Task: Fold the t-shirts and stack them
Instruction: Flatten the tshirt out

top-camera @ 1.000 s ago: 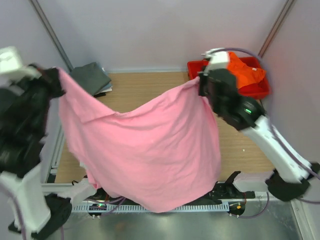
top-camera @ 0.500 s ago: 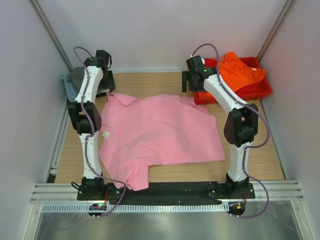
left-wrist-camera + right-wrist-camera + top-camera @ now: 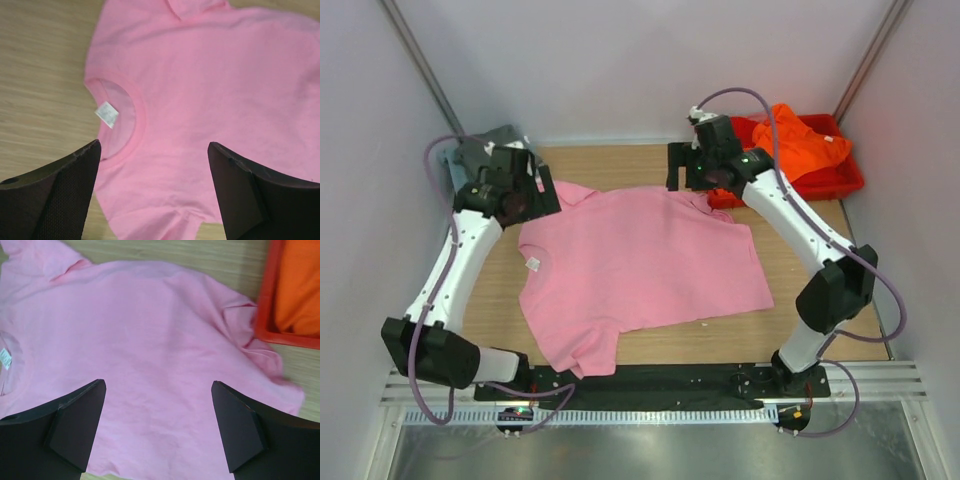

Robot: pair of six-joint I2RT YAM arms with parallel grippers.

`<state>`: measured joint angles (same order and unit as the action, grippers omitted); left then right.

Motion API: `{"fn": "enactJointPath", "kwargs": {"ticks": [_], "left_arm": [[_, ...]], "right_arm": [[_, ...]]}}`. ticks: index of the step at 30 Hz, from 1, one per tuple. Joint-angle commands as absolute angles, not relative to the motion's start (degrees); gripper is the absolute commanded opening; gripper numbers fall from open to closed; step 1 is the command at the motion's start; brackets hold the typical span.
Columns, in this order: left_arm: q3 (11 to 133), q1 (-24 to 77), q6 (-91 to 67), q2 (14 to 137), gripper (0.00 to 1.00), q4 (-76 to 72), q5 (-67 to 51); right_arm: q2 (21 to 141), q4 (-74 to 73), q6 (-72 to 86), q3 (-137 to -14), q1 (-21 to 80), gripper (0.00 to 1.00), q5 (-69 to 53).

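The light pink short-sleeved cotton t-shirt lies spread on the wooden table, collar to the left with its small white neck label showing, hem to the right. A second ago it hung in the air, stretched between both grippers. Half a second ago it was already down, and since then it has barely shifted. Its far right corner is rumpled just beside the red plastic tray, which holds the bright orange t-shirt. A dark grey folded t-shirt sits in the far left corner.

The left gripper hangs over the shirt near the collar, jaws wide apart and gripping nothing; its wrist view shows only cloth and label between the fingers. The left arm, upright half a second ago, is now bent with its elbow swung out to the near left. The right gripper hovers above the far edge of the shirt, also spread wide and empty, its arm angled out towards the near right.
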<state>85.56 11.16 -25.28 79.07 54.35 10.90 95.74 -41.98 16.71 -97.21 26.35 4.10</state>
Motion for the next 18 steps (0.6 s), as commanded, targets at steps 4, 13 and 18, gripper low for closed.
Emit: {"fn": "enactJointPath", "kwargs": {"ticks": [4, 13, 18], "left_arm": [[66.47, 11.86, -37.86, 83.4, 0.75, 34.56, -6.66], [59.42, 14.58, -44.03, 95.35, 0.43, 28.21, -9.41], [52.57, 17.92, -47.98, 93.52, 0.42, 28.21, -9.67]], "right_arm": [[107.45, -40.43, 16.26, -108.33, 34.71, 0.93, -2.72], [123.21, -39.12, 13.89, -125.75, 36.38, 0.91, -7.47], [130.86, -34.56, 13.62, -131.3, 37.44, 0.9, -10.11]]}}
